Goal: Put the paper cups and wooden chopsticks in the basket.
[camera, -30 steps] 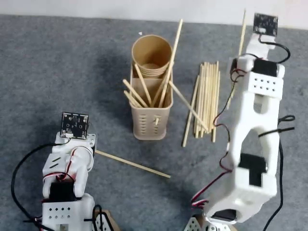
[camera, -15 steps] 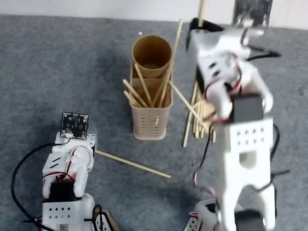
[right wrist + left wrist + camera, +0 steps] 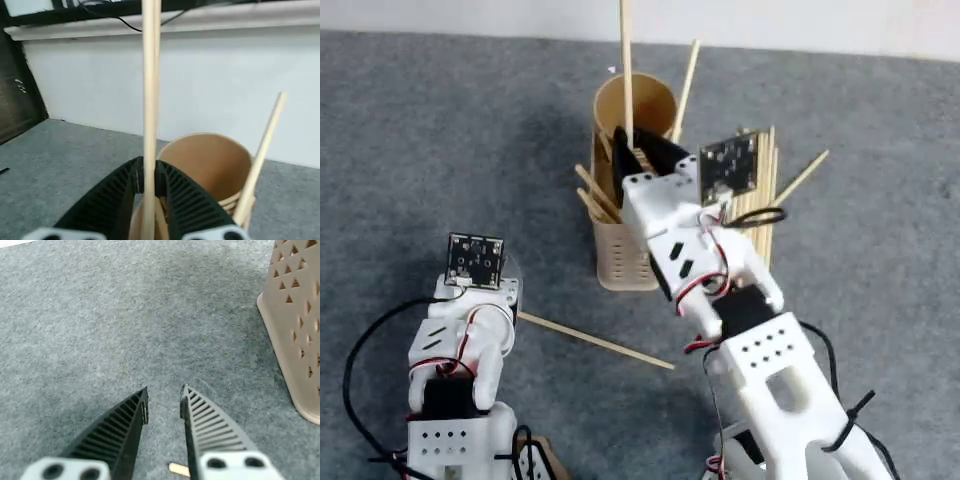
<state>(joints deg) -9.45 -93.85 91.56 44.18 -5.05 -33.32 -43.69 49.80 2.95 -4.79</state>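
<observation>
Pale wooden chopstick point(image 3: 151, 75) upright, clamped in right pincer point(image 3: 149, 170) over beige perforated basket point(image 3: 623, 262). Left pincer point(image 3: 164, 396) apart, above grey counter point(image 3: 100, 315).

We see a beige basket point(image 3: 295, 315) pierced with small triangles, tan cups point(image 3: 210, 160), pale wooden chopsticks point(image 3: 151, 60) and a speckled grey table point(image 3: 100, 315). The left hand point(image 3: 163, 395) and right hand point(image 3: 149, 167) are black, ribbed inside.

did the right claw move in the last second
Yes, the right claw swung from beyond the loose chopsticks to over the basket, gripping a chopstick.
</observation>
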